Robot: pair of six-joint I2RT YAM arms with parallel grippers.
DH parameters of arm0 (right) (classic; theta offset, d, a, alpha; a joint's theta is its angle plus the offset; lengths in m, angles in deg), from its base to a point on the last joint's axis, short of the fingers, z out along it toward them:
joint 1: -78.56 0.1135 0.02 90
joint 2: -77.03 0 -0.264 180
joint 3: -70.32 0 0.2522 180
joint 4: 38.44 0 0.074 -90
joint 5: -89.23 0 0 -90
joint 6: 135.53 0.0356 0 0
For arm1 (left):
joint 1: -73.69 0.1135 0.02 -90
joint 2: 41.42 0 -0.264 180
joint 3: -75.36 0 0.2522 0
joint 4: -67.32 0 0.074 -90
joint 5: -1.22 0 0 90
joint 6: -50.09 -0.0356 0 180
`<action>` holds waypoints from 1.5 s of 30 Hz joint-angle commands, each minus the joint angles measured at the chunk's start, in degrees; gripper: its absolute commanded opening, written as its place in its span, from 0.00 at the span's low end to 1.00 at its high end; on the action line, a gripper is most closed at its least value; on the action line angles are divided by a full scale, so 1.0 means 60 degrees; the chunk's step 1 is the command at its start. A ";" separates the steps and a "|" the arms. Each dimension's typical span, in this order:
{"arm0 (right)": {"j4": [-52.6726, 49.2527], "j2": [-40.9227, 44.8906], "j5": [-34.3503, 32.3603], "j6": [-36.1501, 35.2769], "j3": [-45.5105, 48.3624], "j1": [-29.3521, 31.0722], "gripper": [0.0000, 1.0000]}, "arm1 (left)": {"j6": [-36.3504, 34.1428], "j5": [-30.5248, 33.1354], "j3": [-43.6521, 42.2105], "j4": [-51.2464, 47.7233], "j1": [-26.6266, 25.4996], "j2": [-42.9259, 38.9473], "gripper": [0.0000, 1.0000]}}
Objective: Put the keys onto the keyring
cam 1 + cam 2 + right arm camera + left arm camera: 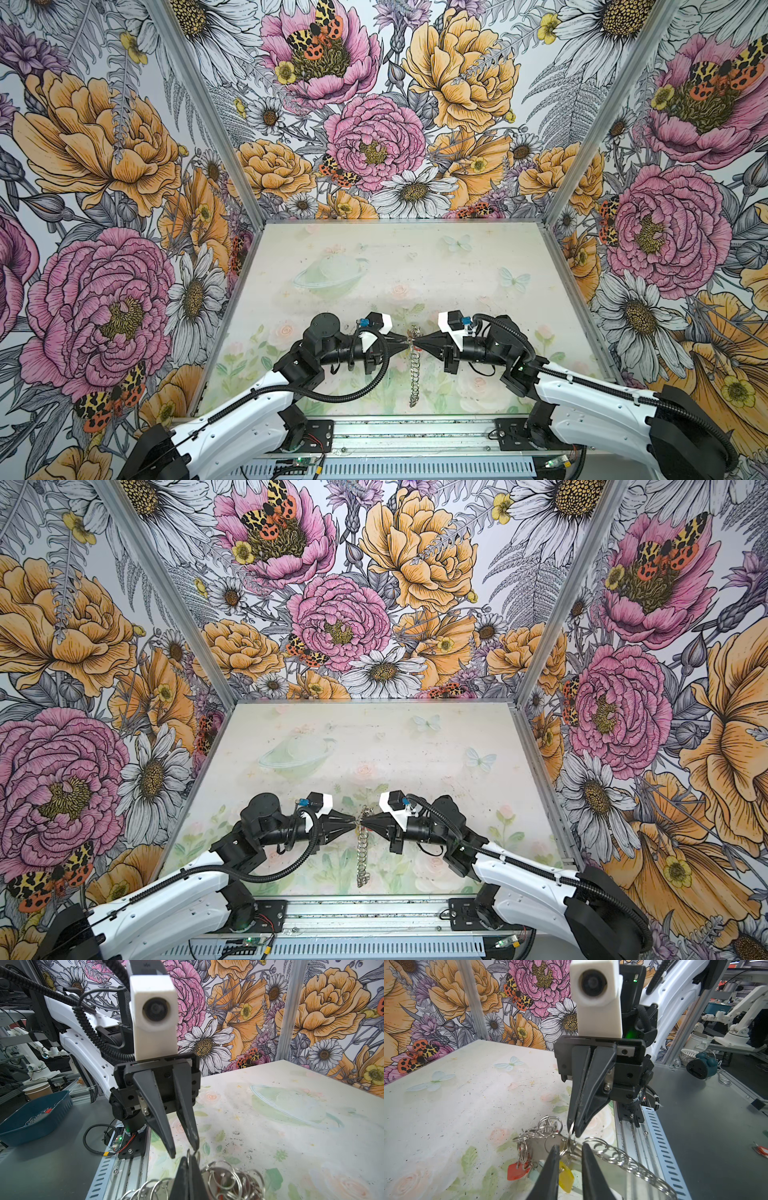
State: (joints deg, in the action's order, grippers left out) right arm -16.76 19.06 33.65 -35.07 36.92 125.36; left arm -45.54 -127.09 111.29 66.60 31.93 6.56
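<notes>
The keyring (413,374) hangs edge-on like a chain in both top views, between my two grippers, and shows again here (362,854). My right gripper (190,1158) is shut on one small split ring at the hoop's top. It faces the left wrist view (576,1134). My left gripper (570,1146) is open, its tips a little apart. One fingertip (195,1147) touches that same split ring. Below it hangs a key with a yellow tag (566,1178). A red tag (517,1169) dangles from a cluster of rings beside it. The hoop's ring fringe (633,1162) curves away.
Floral walls close the pale printed table (415,266) at the back and on both sides. An aluminium rail (415,432) runs along the front edge. Outside the cell are a blue bin (35,1113) with rings and a teal alarm clock (702,1064).
</notes>
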 commanded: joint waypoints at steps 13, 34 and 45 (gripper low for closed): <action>0.0765 -0.0284 0.0522 -0.0117 -0.0394 0.0276 0.00 | 0.0103 -0.0333 0.0309 0.0070 -0.0042 0.0469 0.20; -0.5935 0.0681 -0.0640 -0.2303 -0.2216 0.0077 0.20 | -0.0870 0.1129 0.0906 -0.1715 -0.0327 0.0583 0.00; -0.7620 -0.0106 -0.0241 -0.2505 -0.3299 0.0071 0.19 | -0.1171 0.0893 0.1023 -0.2064 -0.0577 0.0411 0.00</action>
State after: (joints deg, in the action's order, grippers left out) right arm -58.64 19.82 30.11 -48.62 19.08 126.10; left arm -51.07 -120.92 115.86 52.24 28.92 10.59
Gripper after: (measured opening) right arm 0.192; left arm 0.049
